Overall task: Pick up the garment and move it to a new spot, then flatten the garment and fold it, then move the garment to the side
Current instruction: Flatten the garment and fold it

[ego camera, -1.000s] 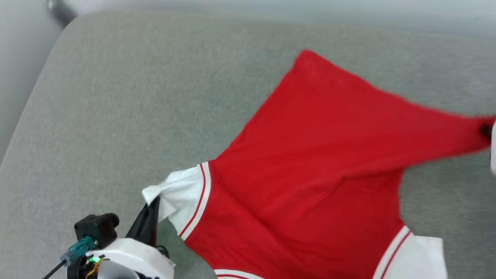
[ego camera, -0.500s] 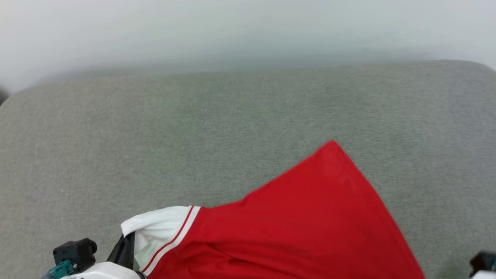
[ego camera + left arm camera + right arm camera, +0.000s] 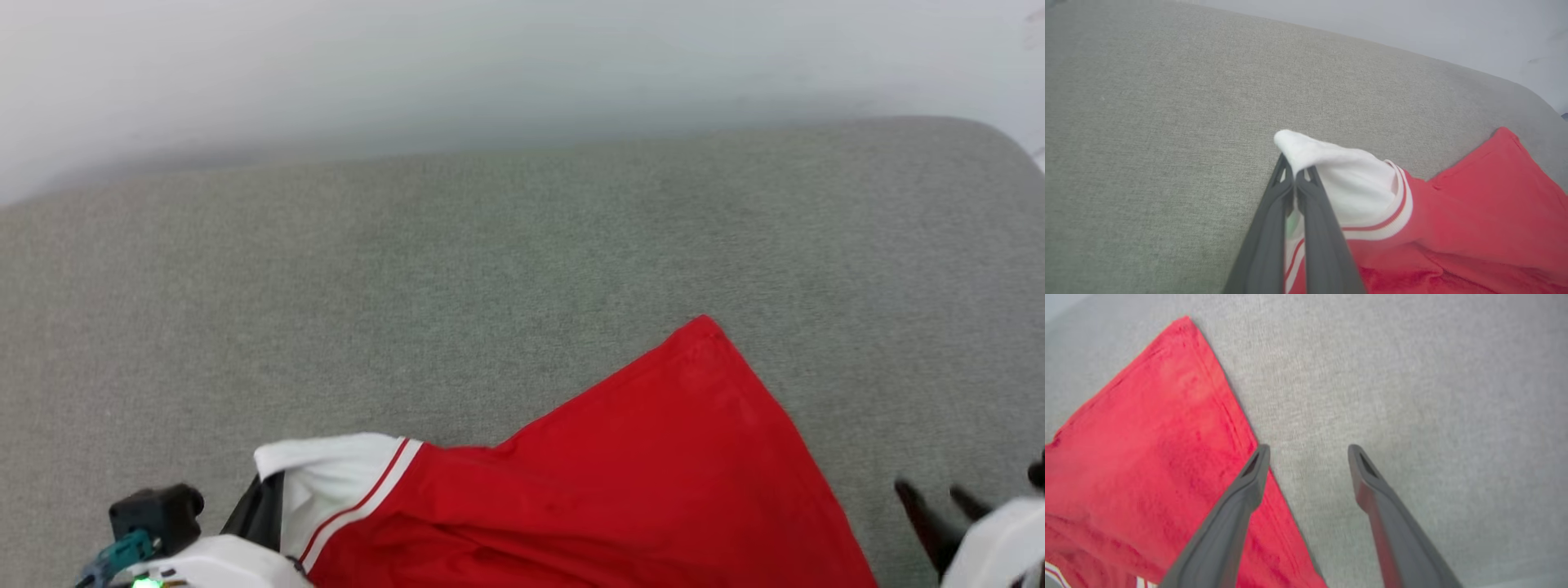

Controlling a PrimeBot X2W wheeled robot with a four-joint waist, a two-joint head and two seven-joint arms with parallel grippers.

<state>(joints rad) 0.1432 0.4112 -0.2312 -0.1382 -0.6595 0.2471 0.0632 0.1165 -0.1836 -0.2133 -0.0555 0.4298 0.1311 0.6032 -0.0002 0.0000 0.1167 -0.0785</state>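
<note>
Released since a second ago, the garment's (image 3: 620,490) red hem corner (image 3: 704,328) no longer stretches taut from the right jaws, which now stand wide apart, one finger (image 3: 1237,506) over the red edge and the other over the bare grey fabric worktop (image 3: 408,286). The left jaws are pressed together on the tip of the white sleeve (image 3: 1347,179), holding it in a peak (the head camera has also shifted). The garment lies on the near part of the worktop, plain red side up.

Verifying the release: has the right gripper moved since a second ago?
Yes: the right gripper left the garment's hem and hangs open over bare cushion beside it.
</note>
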